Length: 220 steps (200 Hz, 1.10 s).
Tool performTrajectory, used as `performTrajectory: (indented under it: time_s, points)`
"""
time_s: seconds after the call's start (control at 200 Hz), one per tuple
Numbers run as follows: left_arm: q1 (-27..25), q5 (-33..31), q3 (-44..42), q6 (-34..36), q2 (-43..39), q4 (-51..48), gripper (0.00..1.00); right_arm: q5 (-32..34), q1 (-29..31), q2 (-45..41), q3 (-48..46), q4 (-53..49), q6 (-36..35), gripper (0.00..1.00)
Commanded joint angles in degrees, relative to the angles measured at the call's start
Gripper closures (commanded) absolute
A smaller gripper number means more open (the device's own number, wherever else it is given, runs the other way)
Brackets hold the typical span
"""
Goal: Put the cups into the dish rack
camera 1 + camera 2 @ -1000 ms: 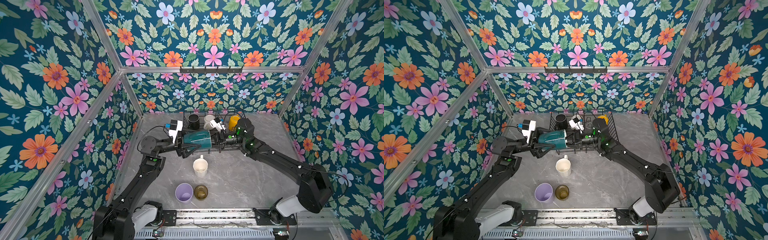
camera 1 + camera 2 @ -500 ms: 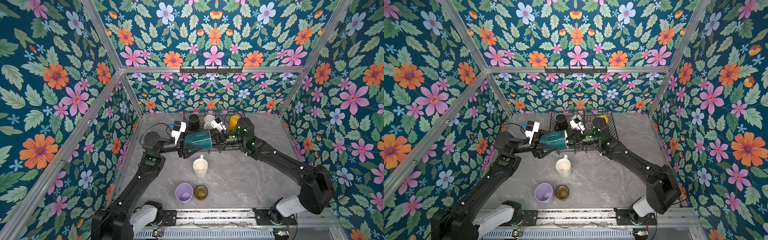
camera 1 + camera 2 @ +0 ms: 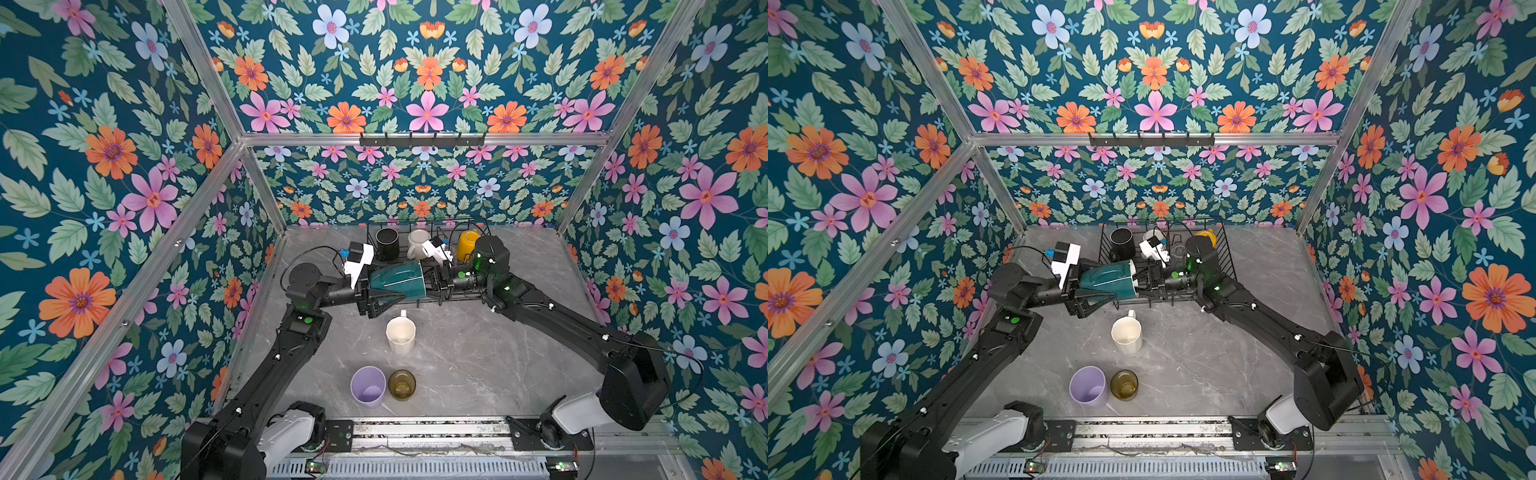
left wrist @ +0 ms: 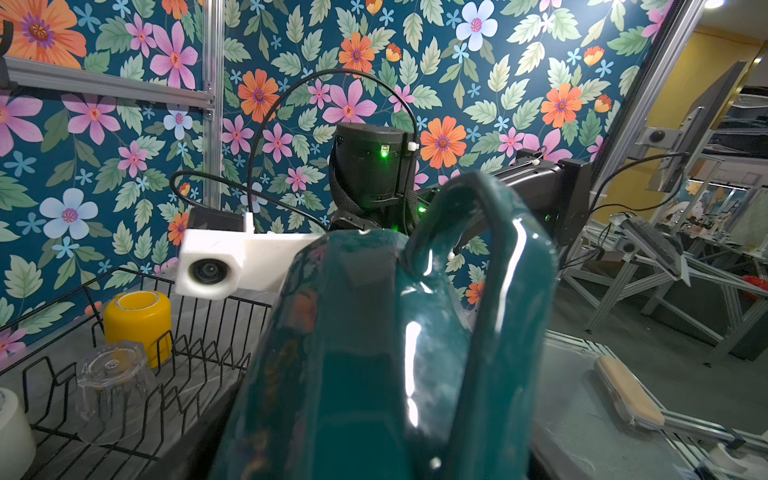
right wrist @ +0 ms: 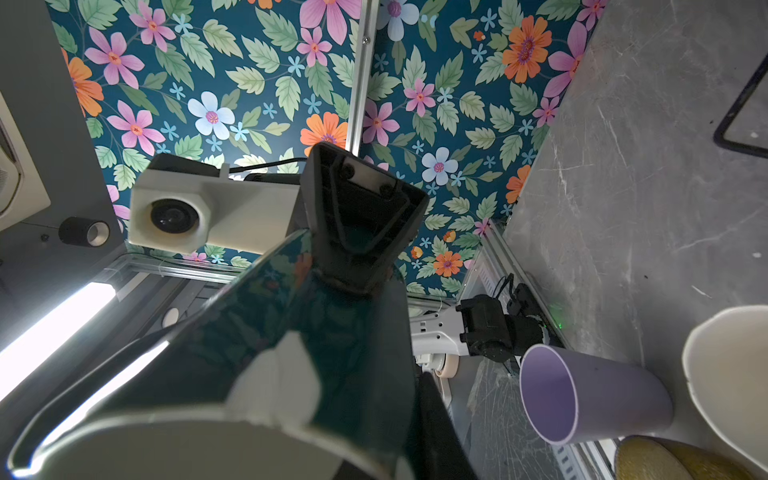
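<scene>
green mug point(image 4: 365, 374) near dish rack point(image 4: 208, 357)

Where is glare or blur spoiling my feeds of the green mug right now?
Left wrist view: the green mug fills the frame, soft up close, with white glare streaks on its handle and side. Right wrist view: a bright light strip blows out and mirrors along the mug. Both top views: evenly lit and sharp, mild sheen on the mug.

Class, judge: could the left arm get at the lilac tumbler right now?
Probably not yet: the left gripper has its jaws around the green mug. Otherwise the way to the lilac tumbler looks clear.
</scene>
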Motion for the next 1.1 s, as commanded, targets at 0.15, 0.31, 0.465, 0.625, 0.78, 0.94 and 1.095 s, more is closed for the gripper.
performTrajectory:
  time_s: [0.15,0.31,0.465,0.625,0.78,0.94,1.095]
  points:
    - [0.09,-4.45,1.05,1.28,-0.50,1.80,1.00,-0.11,-0.29,-0.83,-0.93,3.61,0.63,0.73]
    - [0.09,-4.81,1.83,1.22,0.00,1.80,1.00,0.06,-0.74,-1.23,-1.52,3.61,0.75,0.67]
    - [0.09,-5.14,2.80,1.04,0.72,1.75,1.00,1.15,-2.61,-3.12,-3.66,3.62,1.10,0.56]
    - [0.09,-8.75,5.08,3.03,1.75,-3.01,1.00,4.50,-7.08,-9.06,-6.56,-2.88,-2.38,0.46]
    - [0.06,-11.70,8.64,5.49,4.32,-9.64,1.00,13.76,-11.79,-17.92,-9.09,-19.06,-11.04,0.37]
    - [-1.79,-16.27,13.43,8.05,7.69,-16.08,1.00,25.48,-15.22,-27.22,-13.05,-30.64,-17.17,0.19]
    - [-5.06,-21.50,20.58,11.53,12.81,-24.41,1.00,35.25,-15.59,-33.93,-15.18,-38.78,-22.87,0.07]
